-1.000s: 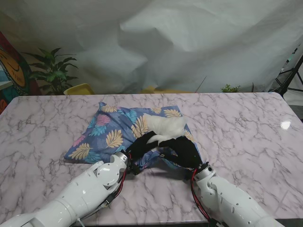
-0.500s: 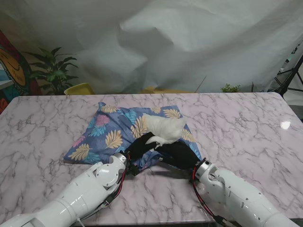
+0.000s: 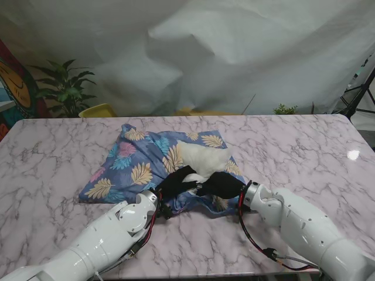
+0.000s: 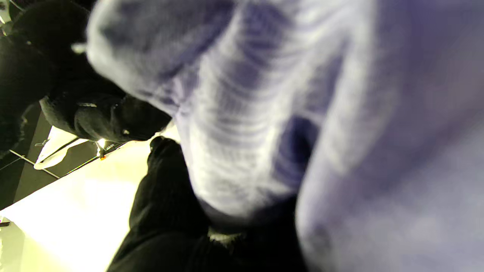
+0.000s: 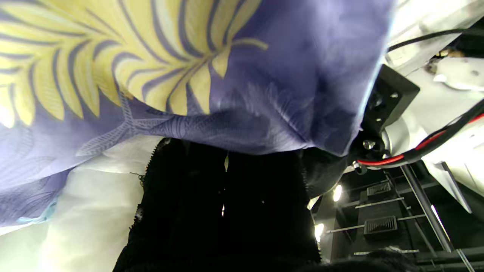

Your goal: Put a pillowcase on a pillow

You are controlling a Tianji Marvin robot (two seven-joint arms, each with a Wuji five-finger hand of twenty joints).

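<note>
A blue pillowcase point(image 3: 143, 161) with a leaf print lies on the marble table point(image 3: 304, 152). A white pillow point(image 3: 202, 157) pokes out of its opening on the right side. My black-gloved left hand point(image 3: 176, 182) is shut on the near hem of the opening. My right hand point(image 3: 221, 184) is beside it, touching the pillow, with the hem bunched nearer to me. In the left wrist view the blurred pillowcase point(image 4: 302, 113) drapes over my fingers point(image 4: 162, 196). The right wrist view shows the pillowcase point(image 5: 189, 75) lying across my straight fingers point(image 5: 227, 204), with the pillow point(image 5: 87, 204) alongside.
A potted plant point(image 3: 64, 88) and a yellow object point(image 3: 98, 110) stand beyond the table's far left edge. A white sheet hangs behind. A black tripod point(image 3: 360, 93) stands at the far right. Bare marble stretches to the right of the pillowcase.
My right hand has lowered a little by the pillow end, while its forearm swung out to the right. More hem now shows nearer to me. The left hand has stayed put.
</note>
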